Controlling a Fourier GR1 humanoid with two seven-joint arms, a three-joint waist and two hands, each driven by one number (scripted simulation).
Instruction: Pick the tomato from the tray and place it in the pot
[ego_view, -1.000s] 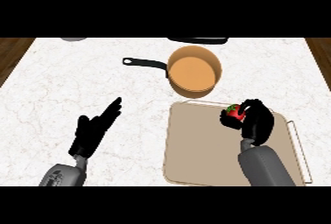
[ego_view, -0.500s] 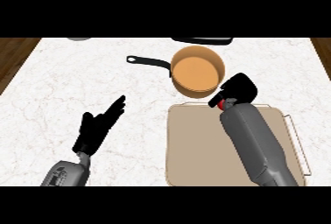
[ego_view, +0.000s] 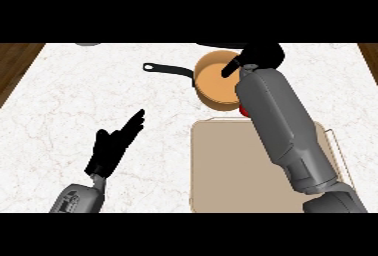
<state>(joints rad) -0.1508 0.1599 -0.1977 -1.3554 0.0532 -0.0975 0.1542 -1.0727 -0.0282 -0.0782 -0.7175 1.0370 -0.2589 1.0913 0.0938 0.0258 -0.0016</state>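
On my feed the white marbled counter (ego_view: 88, 90) fills the view. Nearest me on the left, a grey forearm comes up from the lower edge and ends in the left hand (ego_view: 109, 152). That hand is open, with its fingers straight and pointing far and a little to the right. It holds nothing and rests over bare counter, well apart from everything else.

To its right lies the flat beige rectangular tray (ego_view: 221, 170), with its near edge at the bottom of the view. The right forearm (ego_view: 284, 130) runs across the tray's right half from the near right corner, slanting away and to the left, and it hides much of the tray.

At the tray's far edge I see a small sliver of the red tomato (ego_view: 242, 108) against the forearm's left side. It sits just beside the near rim of the pot, and the arm covers the rest of it. I cannot tell whether it rests on the tray or on the counter.

Beyond it stands the round copper-orange pot (ego_view: 210, 82), its long black handle (ego_view: 168, 70) pointing left. The right hand (ego_view: 260, 54) is over the pot's far right rim, well beyond the red sliver. I cannot tell whether it is open or closed, or whether it has anything in it.

A dark object (ego_view: 218, 45) and a grey object (ego_view: 87, 44) are cut off at the counter's far edge.
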